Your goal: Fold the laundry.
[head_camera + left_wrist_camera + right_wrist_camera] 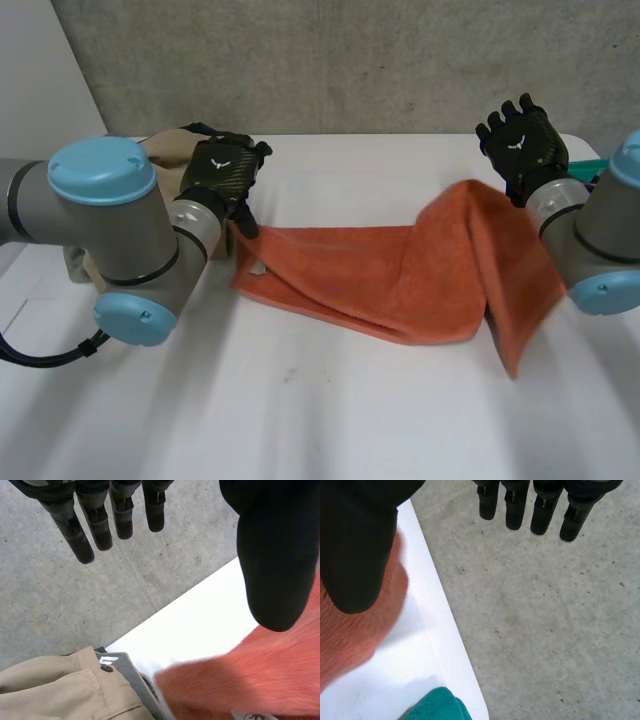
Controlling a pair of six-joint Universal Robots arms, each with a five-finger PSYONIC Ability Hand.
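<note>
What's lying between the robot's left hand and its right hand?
The orange towel, seen in the head view, spans the stretch from the left hand to the right hand.

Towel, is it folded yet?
Not folded. The towel lies twisted across the table, with one end hanging raised beside the right hand.
</note>
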